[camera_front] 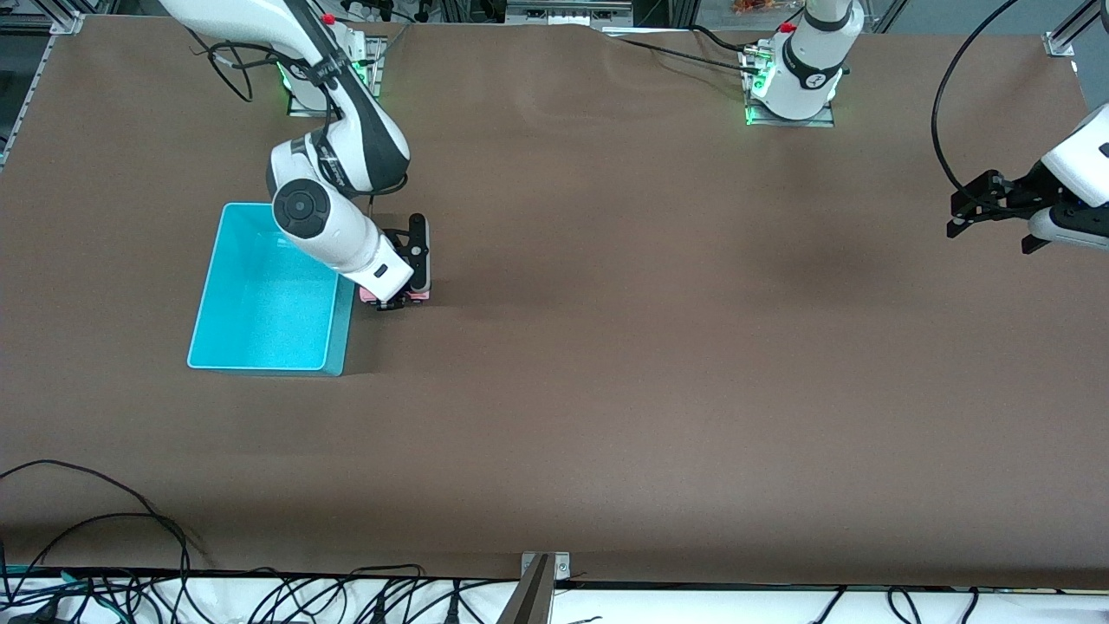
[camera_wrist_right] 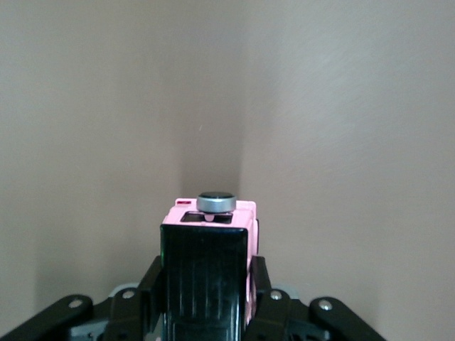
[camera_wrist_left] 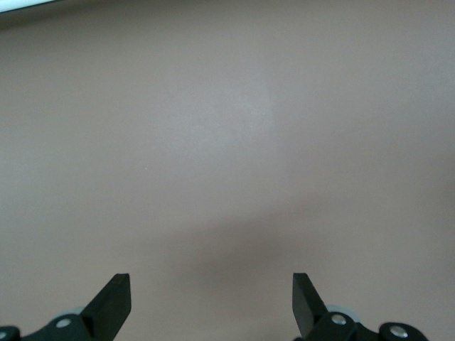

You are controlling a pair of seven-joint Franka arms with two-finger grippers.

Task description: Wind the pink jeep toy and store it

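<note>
The turquoise bin (camera_front: 260, 299) sits on the brown surface (camera_front: 606, 390) toward the right arm's end, nearer the robots' edge than the front camera's edge; its interior holds nothing visible.

The right hand (camera_front: 407, 293) is raised above the surface just beside the bin's wall, on the side facing the middle of the surface. It is clenched on the pink jeep toy (camera_front: 416, 296), of which only a sliver of pink shows beneath the hand in the front view. In the right wrist view the pink jeep toy (camera_wrist_right: 210, 273) sits between the fingers (camera_wrist_right: 264, 284), black roof uppermost, with a round grey-rimmed dark disc (camera_wrist_right: 216, 202) at its end (whether its wheels touch the surface cannot be told).

The left hand (camera_front: 970, 211) waits in the air over the left arm's end of the surface, close to that edge. In the left wrist view the left hand (camera_wrist_left: 212, 302) is released, fingers (camera_wrist_left: 114, 298) spread wide over bare surface.
</note>
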